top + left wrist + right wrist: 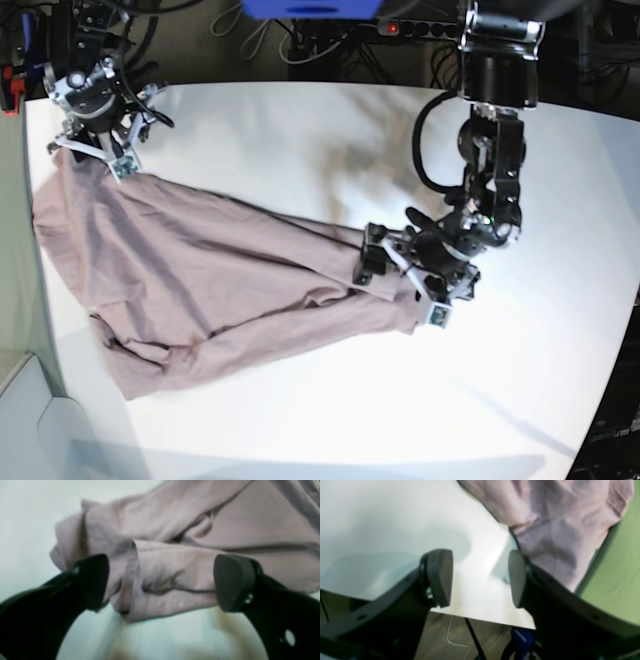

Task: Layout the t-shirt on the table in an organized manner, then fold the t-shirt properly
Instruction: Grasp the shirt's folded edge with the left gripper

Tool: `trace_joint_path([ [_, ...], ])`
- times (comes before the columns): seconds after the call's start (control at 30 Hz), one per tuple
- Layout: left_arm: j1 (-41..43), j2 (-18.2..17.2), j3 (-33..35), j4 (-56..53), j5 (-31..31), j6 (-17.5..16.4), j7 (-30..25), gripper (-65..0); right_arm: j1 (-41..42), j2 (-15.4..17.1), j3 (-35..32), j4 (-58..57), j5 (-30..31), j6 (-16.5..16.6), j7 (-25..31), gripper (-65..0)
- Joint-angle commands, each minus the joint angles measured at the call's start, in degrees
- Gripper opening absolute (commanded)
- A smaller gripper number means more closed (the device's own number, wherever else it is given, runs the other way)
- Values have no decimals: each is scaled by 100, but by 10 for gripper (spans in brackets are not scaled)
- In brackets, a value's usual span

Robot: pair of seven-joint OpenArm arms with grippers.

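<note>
The mauve-pink t-shirt (200, 270) lies crumpled and stretched in a slanted band across the white table (300, 130). At the shirt's right end my left gripper (405, 288) stands open. In the left wrist view its fingers (233, 582) straddle a bunched, hemmed fold of the t-shirt (175, 517), and the left gripper (162, 582) is not closed on it. My right gripper (95, 155) hovers open at the shirt's far left corner. In the right wrist view the right gripper (478, 578) has only bare table (370, 517) between its fingers, with the t-shirt (557, 517) just beyond, at the upper right.
The table's curved edge runs close by the right gripper, with a green surface (620, 567) beyond it. Cables and a power strip (400, 25) lie behind the table's far edge. Part of the shirt hangs near the left edge.
</note>
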State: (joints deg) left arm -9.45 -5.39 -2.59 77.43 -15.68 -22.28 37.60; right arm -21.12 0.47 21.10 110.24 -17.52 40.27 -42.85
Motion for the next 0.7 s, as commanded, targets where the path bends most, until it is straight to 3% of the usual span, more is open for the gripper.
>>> trace_joint_path([
  [0.0, -105, -2, -9, -2, -54, -44, -81, 0, 16, 37, 22, 93, 33, -27, 70, -296],
  [0.23, -176, -2, -9, -275, -63, -53, -81, 0, 25, 37, 13, 93, 33, -27, 70, -296],
  [0.27, -176, -2, -9, -275, -63, -53, -81, -37, 25, 37, 13, 93, 33, -27, 70, -296],
  [0.33, -184, -2, -9, -275, -63, -53, -81, -180, 25, 37, 13, 93, 33, -27, 70, -296],
  [0.4, -184, 42, -18, -275, -63, -53, -81, -240, 25, 37, 13, 93, 33, -27, 70, -296],
  [0.67, -184, 139, -27, -319, -19, -53, -81, -237, 16, 37, 13, 93, 33, -27, 70, -296],
])
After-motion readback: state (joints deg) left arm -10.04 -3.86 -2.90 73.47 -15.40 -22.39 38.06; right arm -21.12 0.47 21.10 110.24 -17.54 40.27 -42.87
